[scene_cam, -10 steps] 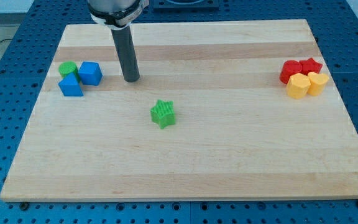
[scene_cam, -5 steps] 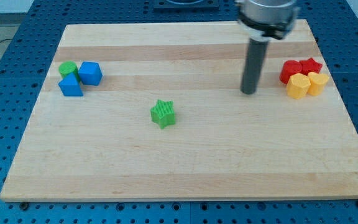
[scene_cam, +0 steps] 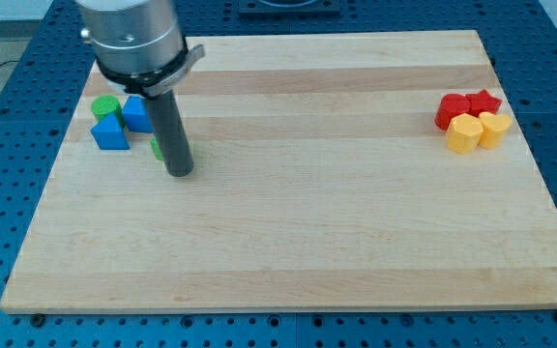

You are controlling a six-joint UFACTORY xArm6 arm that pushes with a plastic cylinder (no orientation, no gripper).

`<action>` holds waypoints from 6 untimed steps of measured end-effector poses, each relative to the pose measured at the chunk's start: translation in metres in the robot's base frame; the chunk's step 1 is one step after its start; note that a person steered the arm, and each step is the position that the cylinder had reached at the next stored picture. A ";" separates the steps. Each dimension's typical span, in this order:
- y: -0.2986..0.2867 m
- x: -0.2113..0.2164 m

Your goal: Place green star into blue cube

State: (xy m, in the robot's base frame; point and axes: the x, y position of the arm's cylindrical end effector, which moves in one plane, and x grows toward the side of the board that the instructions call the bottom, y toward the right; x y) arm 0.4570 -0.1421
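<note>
The green star (scene_cam: pixel 156 148) is mostly hidden behind my rod; only a green sliver shows at the rod's left. My tip (scene_cam: pixel 180 172) rests on the board just right of and below that sliver. The blue cube (scene_cam: pixel 136 113) sits up and to the left of the star, partly covered by the rod. I cannot tell whether star and cube touch. A blue triangular block (scene_cam: pixel 110 132) and a green round block (scene_cam: pixel 105 106) sit beside the cube at the view's left.
The wooden board (scene_cam: pixel 288 242) lies on a blue perforated table. At the view's right are two red blocks (scene_cam: pixel 465 104) and two yellow blocks (scene_cam: pixel 478 131) in a tight cluster.
The rod has swung from the board's right side to the left. The green star has moved from the board's middle up and left, close to the blue cube.
</note>
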 end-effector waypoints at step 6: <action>0.032 -0.009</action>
State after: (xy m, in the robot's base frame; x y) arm 0.4482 -0.1097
